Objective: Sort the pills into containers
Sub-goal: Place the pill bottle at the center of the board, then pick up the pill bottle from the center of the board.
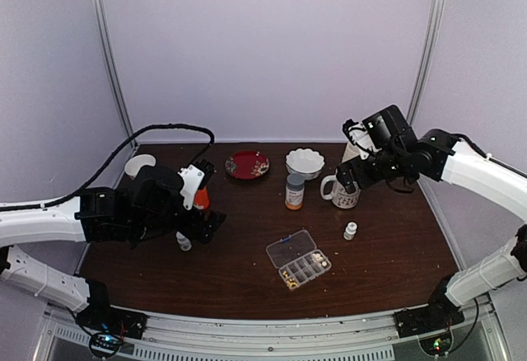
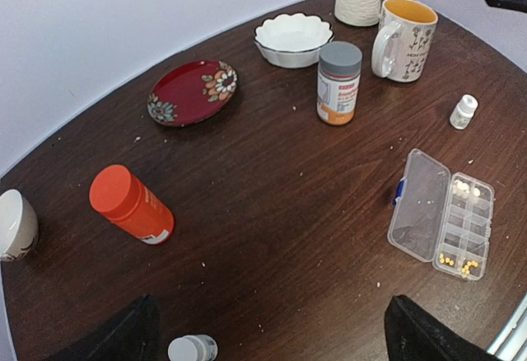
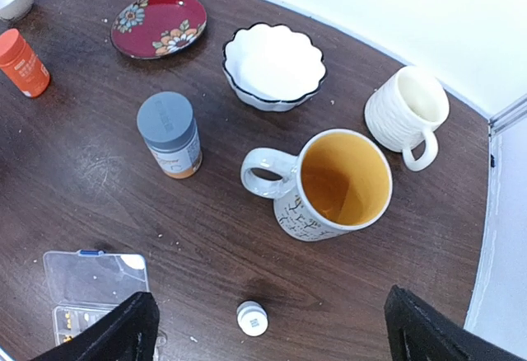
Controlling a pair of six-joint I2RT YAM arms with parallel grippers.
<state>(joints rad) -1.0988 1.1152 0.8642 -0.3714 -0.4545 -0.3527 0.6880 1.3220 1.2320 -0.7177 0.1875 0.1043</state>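
The clear organiser box [image 1: 298, 260] lies open on the dark table, its lid folded back toward the far left. Its containers [image 2: 465, 229] hold white pills [image 2: 465, 188] at one end and tan-yellow pills [image 2: 461, 264] at the other. The right wrist view catches only the box's lid and corner [image 3: 90, 291]. My left gripper [image 2: 272, 344] hovers open over bare table left of the box, holding nothing. My right gripper [image 3: 272, 336] hangs open high above a small white vial [image 3: 252, 317], beside the yellow-lined mug [image 3: 333, 184].
An orange bottle [image 2: 130, 204] and a grey-capped amber bottle [image 2: 338, 82] stand upright. At the back are a red plate [image 1: 247, 164], scalloped white bowl [image 1: 305, 161] and white cup [image 3: 408, 107]. A second white-capped vial [image 2: 193, 349] stands by my left fingers.
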